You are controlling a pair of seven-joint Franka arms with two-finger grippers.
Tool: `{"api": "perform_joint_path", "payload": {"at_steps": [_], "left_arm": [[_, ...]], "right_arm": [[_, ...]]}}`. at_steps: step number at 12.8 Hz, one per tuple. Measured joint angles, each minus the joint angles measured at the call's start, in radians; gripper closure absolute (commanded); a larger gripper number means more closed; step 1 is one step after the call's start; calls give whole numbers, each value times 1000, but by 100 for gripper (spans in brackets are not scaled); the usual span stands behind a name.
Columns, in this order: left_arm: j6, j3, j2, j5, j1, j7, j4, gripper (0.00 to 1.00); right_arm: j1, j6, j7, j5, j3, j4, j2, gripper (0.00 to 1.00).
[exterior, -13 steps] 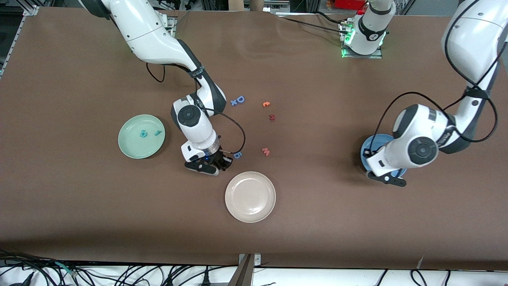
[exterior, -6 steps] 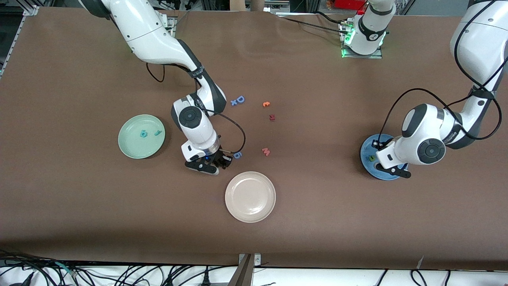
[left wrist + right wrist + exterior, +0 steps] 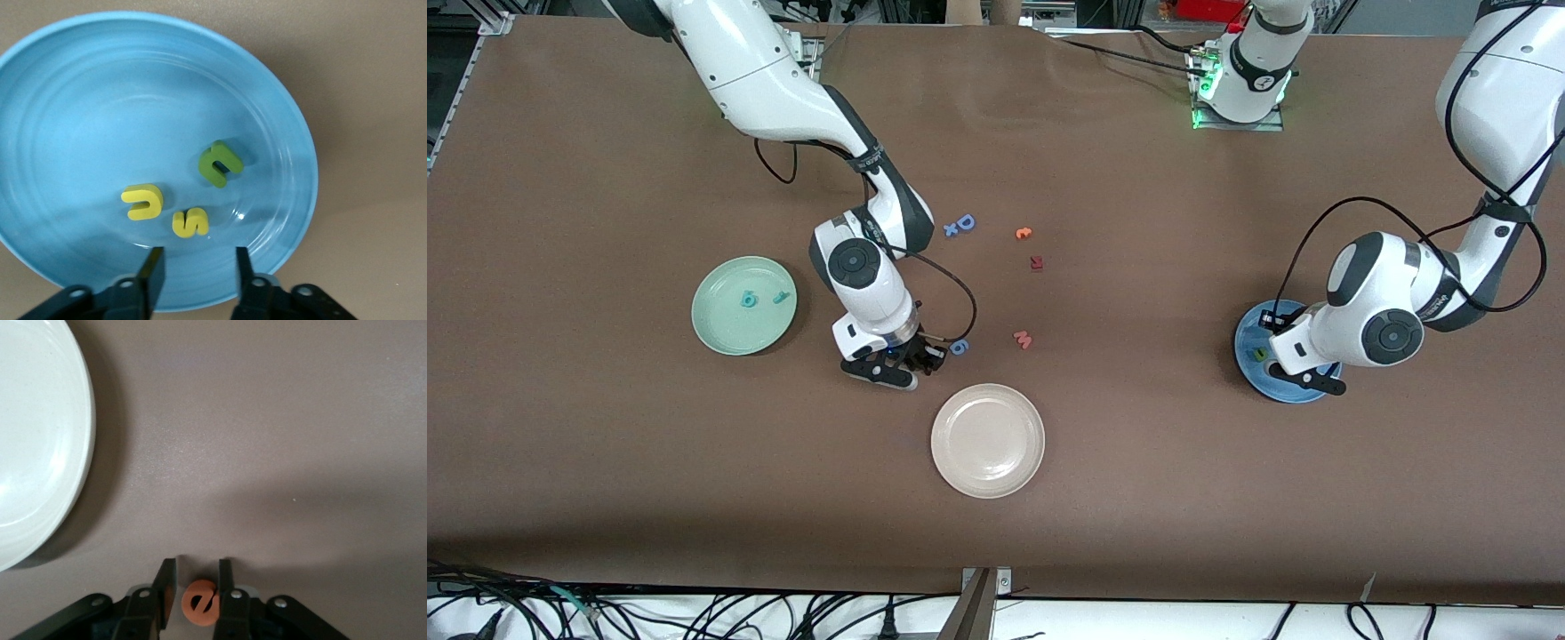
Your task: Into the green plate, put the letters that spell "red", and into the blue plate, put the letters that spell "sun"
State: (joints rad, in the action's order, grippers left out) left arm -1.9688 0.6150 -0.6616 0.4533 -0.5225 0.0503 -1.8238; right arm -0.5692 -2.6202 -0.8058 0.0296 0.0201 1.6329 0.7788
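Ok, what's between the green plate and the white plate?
The right gripper, low over the table, orange e at it: front view shows the gripper, right wrist view the e.

The right arm reaches down mid-table, its right gripper (image 3: 196,585) low over the tabletop with fingers parted around the orange e (image 3: 200,601). The left arm bends down near its end of the table, left gripper (image 3: 195,261) parted and empty.

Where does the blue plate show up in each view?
Front view: blue plate at the left arm's end of the table, partly under the left claw.
Left wrist view: blue plate fills most of the picture.
Right wrist view: absent.
Shared landmark: olive-green letter.
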Motion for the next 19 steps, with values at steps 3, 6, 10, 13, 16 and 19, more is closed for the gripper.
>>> {"api": "perform_joint_path", "payload": {"at_steps": [3, 6, 10, 13, 16, 19], "left_arm": [[0, 7, 0, 0, 1, 0, 2, 0], [12, 32, 13, 0, 0, 0, 26, 0], [147, 100, 54, -26, 0, 3, 149, 0], [286, 138, 69, -43, 9, 3, 301, 0], [397, 186, 69, -44, 20, 3, 398, 0], [470, 238, 73, -44, 33, 3, 509, 0]], "right_arm": [[0, 1, -1, 0, 0, 0, -1, 20], [-1, 2, -3, 0, 0, 0, -1, 22], [-6, 9, -7, 0, 0, 1, -1, 65], [-6, 10, -8, 0, 0, 2, -1, 66], [-6, 10, -8, 0, 0, 2, -1, 66], [-6, 10, -8, 0, 0, 2, -1, 66]]}}
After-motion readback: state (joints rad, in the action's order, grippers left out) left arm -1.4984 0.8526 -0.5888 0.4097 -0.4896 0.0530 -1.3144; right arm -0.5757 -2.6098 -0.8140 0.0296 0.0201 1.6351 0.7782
